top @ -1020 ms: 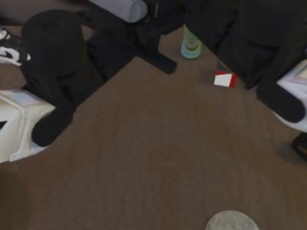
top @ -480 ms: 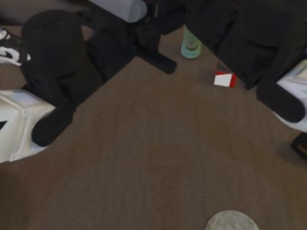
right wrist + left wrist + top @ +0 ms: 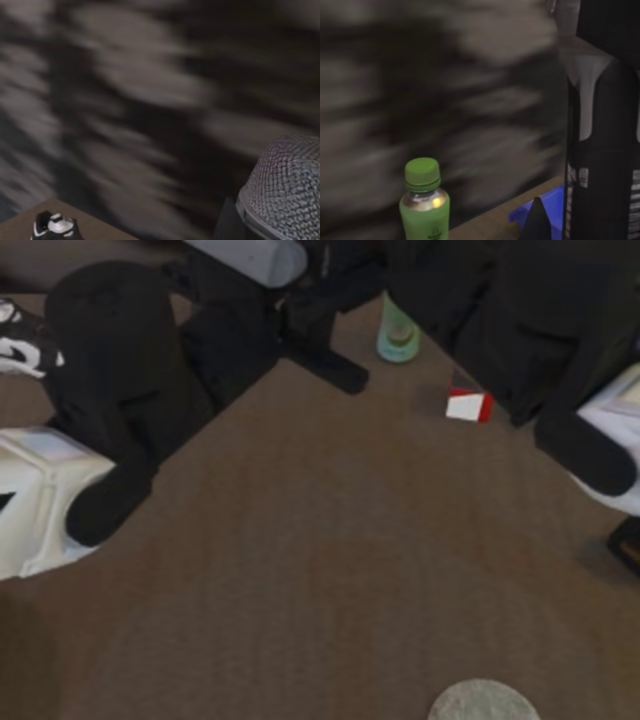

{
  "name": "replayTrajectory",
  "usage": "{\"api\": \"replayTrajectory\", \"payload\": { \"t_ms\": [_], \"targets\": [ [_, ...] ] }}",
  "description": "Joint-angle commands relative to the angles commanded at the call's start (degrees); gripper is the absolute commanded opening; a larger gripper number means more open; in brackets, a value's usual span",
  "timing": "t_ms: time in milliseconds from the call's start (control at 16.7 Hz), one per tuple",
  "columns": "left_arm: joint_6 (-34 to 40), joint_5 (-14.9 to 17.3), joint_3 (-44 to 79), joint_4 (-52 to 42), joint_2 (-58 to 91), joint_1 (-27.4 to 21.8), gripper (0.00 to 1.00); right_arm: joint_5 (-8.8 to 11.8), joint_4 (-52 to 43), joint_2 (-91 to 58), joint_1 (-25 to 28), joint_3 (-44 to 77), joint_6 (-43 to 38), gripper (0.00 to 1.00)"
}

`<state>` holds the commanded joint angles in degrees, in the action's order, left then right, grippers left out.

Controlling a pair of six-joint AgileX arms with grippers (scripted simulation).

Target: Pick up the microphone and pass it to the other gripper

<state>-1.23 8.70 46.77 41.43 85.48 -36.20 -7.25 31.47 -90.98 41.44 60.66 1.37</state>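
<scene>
**A:** Microphone (image 3: 485, 703) first: where is it?

**B:** From above, only its grey mesh head shows, at the top edge of the picture, between the arms by the grippers. The right wrist view has the same mesh head (image 3: 287, 190) close to the lens. The black handle is not visible in any view, so I cannot tell whether the microphone is standing, lying or held.

**A:** And the grippers?

**B:** The left gripper (image 3: 330, 360) and the right gripper (image 3: 480, 340) sit among dark shapes at the far edge of the desk, both to the left of a green bottle (image 3: 398, 338). I cannot tell whether either one is spread, pressed together or pinching anything.

**A:** What else is close by?

**B:** A red-and-white box (image 3: 468, 405) lies just beside the right arm's dark bulk, and a shoe (image 3: 18, 340) sits at the far left. The left wrist view also shows something blue (image 3: 547, 207) at the desk's edge.

**A:** So what could go wrong?

**B:** I see three risks:
- The bottle is upright to the right of the two grippers, so a sideways swing toward the meeting point could topple it.
- The handle tapers, so a grip near the thin end may slide.
- If one gripper lets go before the other has closed firmly, the microphone falls and rolls.
</scene>
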Motion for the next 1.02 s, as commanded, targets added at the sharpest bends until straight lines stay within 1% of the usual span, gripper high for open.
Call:
{"api": "replayTrajectory", "payload": {
  "t_ms": [300,360,780,840,900,1020],
  "targets": [
    [0.0,0.0,0.0,0.0,0.0,0.0,0.98,0.0,0.0,0.0,0.0,0.0,0.0,0.00],
    [0.0,0.0,0.0,0.0,0.0,0.0,1.00,0.0,0.0,0.0,0.0,0.0,0.0,0.00],
    [0.0,0.0,0.0,0.0,0.0,0.0,1.00,0.0,0.0,0.0,0.0,0.0,0.0,0.00],
    [-0.8,-2.0,-0.8,0.0,0.6,2.2,1.00,-0.9,0.2,1.3,0.0,0.7,0.5,0.00],
    [-0.8,-1.9,-1.0,-0.1,0.5,2.2,1.00,-0.8,0.2,1.4,-0.1,0.5,0.5,0.00],
    [-0.8,-1.6,-2.7,-0.6,-1.7,2.6,1.00,0.3,0.0,2.3,-0.9,-0.5,0.5,0.00]
  ]
}}
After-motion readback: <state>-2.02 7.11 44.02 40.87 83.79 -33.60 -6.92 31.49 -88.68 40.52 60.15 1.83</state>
